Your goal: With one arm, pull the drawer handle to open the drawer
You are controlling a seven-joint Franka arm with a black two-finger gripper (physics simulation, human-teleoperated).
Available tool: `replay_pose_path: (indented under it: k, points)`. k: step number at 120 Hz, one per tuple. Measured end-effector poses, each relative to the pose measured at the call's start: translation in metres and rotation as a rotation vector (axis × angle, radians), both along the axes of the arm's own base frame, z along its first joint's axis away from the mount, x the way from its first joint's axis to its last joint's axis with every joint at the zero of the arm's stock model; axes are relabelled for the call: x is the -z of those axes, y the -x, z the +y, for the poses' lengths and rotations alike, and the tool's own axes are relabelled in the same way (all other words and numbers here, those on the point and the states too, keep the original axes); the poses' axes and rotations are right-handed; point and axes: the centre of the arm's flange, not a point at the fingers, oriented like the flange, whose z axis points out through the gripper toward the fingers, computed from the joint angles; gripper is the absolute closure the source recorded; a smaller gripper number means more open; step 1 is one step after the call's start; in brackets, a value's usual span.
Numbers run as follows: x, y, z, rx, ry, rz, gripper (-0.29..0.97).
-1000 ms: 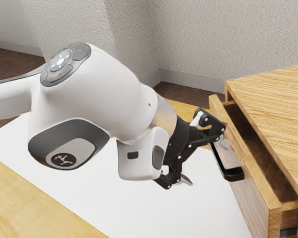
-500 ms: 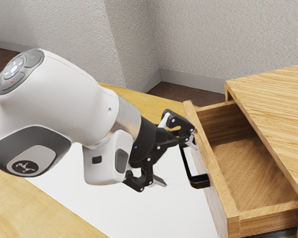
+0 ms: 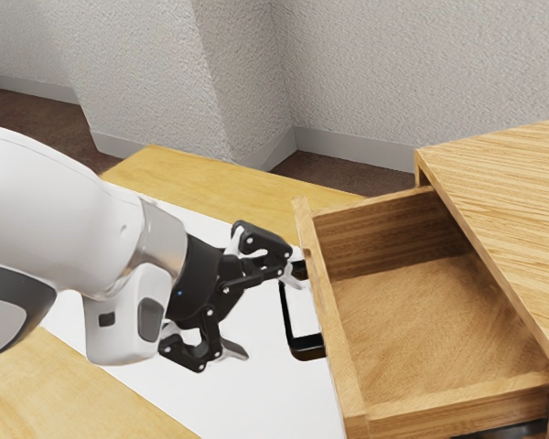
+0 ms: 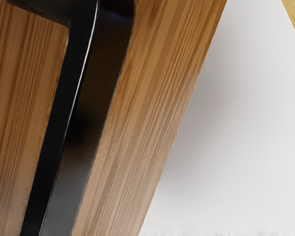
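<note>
Exterior view: handle [image 3: 291,322] is sitting just ahead of gripper [image 3: 268,315], on drawer [image 3: 325,293] standing well out of cabinet [image 3: 503,183]. Jaws are gaping wide, not clamping. Handle is looking rigid and slick, and drawer is probably sliding light. I'm favouring a mid-bar hold.

Light wood drawer [image 3: 412,320] standing well open, level. Black bar handle [image 3: 291,325] [image 4: 64,147] mounted on its front panel, running along it.
</note>
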Motion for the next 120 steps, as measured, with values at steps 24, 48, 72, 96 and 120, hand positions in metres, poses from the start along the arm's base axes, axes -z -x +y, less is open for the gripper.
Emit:
replay_pose_path:
  k: [24,48,72,96,120]
  points:
    - [0.004,0.012,0.010,0.003,0.005,0.016,-0.21]
    - [-0.004,0.027,0.001,0.038,0.011,0.011,0.02]
    - [-0.004,0.039,0.006,0.045,0.022,0.025,0.01]
    - [-0.006,0.050,0.025,0.034,0.040,0.033,0.01]
    - [-0.003,0.055,0.036,0.022,0.036,0.044,0.00]
